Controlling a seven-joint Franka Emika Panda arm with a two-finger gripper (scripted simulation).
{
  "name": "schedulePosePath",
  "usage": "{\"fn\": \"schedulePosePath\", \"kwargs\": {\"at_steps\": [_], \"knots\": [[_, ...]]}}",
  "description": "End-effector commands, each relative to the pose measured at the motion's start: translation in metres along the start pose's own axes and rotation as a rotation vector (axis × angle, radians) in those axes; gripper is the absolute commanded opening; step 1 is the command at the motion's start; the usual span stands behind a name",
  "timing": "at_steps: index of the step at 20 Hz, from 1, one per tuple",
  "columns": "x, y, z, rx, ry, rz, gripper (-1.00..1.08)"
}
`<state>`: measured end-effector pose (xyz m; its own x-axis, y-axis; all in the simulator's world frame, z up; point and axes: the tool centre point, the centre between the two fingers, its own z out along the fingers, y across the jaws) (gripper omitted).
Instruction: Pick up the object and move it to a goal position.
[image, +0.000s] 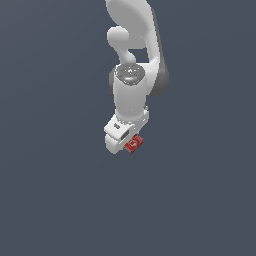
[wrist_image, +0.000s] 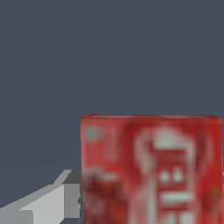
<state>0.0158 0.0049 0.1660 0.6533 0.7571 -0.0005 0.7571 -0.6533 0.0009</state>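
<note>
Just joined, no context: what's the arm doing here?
A white Panda arm is reaching down over a small red box on a plain dark grey surface. In the exterior view the box peeks out from under the claw. The wrist view shows the box close up, with one grey finger beside it. Whether the claw has closed on it cannot be told.

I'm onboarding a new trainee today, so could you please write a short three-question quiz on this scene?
1. True or false: the red box lies apart from the gripper, off at the exterior view's left.
2. What colour is the lettering on the box top in the wrist view?
3. Beside the box in the wrist view is: A) a grey finger B) a green bowl C) a second box.

Key: 1 false, it sits right at the gripper; 2 white; 3 A.
</note>
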Motion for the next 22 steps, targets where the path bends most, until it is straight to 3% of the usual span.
{"fn": "schedulePosePath", "kwargs": {"at_steps": [1, 14, 22], "knots": [[0.003, -0.004, -0.031, 0.0, 0.0, 0.0, -1.0], [0.022, -0.02, -0.181, 0.001, 0.001, 0.0, -1.0], [0.031, -0.024, -0.245, 0.001, 0.001, 0.001, -1.0]]}}
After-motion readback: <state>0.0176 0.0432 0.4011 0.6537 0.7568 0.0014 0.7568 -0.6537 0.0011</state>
